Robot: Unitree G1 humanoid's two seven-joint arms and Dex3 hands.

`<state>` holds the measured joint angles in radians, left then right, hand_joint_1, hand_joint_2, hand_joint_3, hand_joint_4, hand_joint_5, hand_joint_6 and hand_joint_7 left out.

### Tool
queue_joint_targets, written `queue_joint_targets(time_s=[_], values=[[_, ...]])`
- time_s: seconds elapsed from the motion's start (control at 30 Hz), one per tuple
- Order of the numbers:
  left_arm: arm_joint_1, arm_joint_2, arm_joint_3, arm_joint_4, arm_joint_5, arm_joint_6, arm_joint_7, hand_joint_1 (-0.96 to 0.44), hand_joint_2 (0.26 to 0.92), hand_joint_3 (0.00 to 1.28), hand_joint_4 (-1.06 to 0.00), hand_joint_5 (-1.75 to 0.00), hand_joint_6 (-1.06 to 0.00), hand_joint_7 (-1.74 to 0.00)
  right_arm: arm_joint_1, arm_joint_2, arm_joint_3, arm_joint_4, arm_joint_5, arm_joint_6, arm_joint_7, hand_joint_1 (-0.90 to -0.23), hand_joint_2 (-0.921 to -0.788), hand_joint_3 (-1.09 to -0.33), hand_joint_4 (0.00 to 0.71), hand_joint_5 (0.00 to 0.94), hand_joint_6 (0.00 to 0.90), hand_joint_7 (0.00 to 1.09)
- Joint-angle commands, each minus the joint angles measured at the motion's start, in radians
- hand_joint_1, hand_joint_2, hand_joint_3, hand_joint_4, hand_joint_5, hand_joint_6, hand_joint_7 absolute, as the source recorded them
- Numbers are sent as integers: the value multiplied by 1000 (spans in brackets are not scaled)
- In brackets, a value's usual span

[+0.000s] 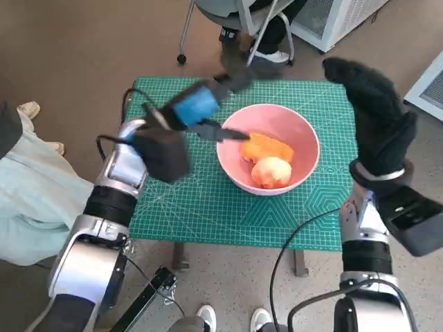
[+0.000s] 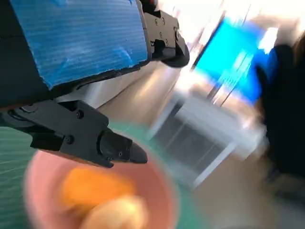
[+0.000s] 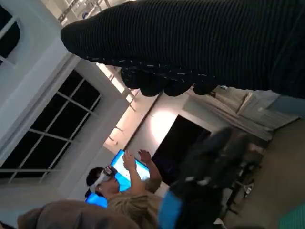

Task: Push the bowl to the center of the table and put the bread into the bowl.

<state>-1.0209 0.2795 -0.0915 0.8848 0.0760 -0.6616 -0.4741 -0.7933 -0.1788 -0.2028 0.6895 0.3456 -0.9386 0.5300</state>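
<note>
Head view. Pink bowl [image 1: 268, 149] stood right of centre of the frame on the green worktop [image 1: 208, 207], near the worktop's middle. Bread [image 1: 271, 172] lay inside it beside an orange piece [image 1: 266, 146]. Left hand [image 1: 201, 107], blurred, hovered at the bowl's upper-left rim, fingers apart, holding nothing. Right hand [image 1: 374, 111], upper right, raised clear of the bowl, empty as far as seen.

Left wrist view. Black fingers [image 2: 86, 138] hung over the bowl [image 2: 157, 186]; bread [image 2: 116, 214] at lower centre, blurred.

Right wrist view. Glove [image 3: 190, 43] across the top; a person [image 3: 119, 186] at lower left; its grip could not be judged here.

Judgement: both goals look met; withdraw the left hand upward, not brushing the rim.
</note>
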Motion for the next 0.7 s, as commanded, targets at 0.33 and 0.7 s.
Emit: queue_joint_targets(time_s=[0.33, 0.7], values=[[216, -115, 165, -325, -233, 23, 131, -226, 921, 180, -414, -10, -118, -667, -24, -3, -9, -13, -80, 24, -118, -601, -921, -736, 335, 6, 47, 798], [288, -129, 172, -412, -268, 44, 119, -278, 921, 262, -388, -1, -50, -808, -35, -6, -2, -30, -177, 48, -236, -579, -921, -791, 350, 12, 53, 787]])
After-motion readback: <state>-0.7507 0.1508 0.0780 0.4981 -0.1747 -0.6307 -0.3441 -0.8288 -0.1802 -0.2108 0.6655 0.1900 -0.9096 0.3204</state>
